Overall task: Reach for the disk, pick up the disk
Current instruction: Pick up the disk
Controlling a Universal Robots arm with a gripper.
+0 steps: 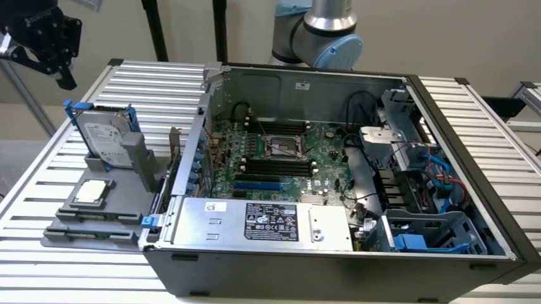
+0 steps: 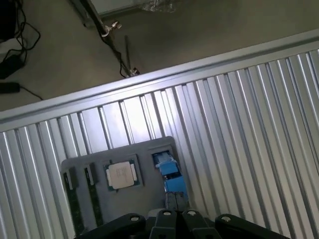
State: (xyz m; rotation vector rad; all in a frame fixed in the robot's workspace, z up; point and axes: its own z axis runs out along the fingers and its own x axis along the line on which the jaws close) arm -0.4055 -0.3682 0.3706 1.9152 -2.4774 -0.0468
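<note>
Gripper (image 2: 177,215) closed, empty, high above disk (image 1: 106,135). Disk upright in grey tray (image 1: 76,229), just beside PC case (image 1: 338,272).

One disk (image 1: 106,136), one processor chip (image 1: 91,193), one grey holder (image 1: 127,197) — one open computer case (image 1: 338,273), one slatted table (image 1: 477,111).

My arm (image 1: 325,28): cut off by the exterior view's top edge.
My gripper (image 2: 175,219): mostly beyond the wrist picture's edge.
Disk (image 1: 103,136): its lower part is hidden in the grey holder (image 1: 139,158), and I cannot read its label.
Computer case (image 1: 338,278): near corner cut by the exterior view's right edge.
Power supply label (image 1: 270,221): print too small to read.
</note>
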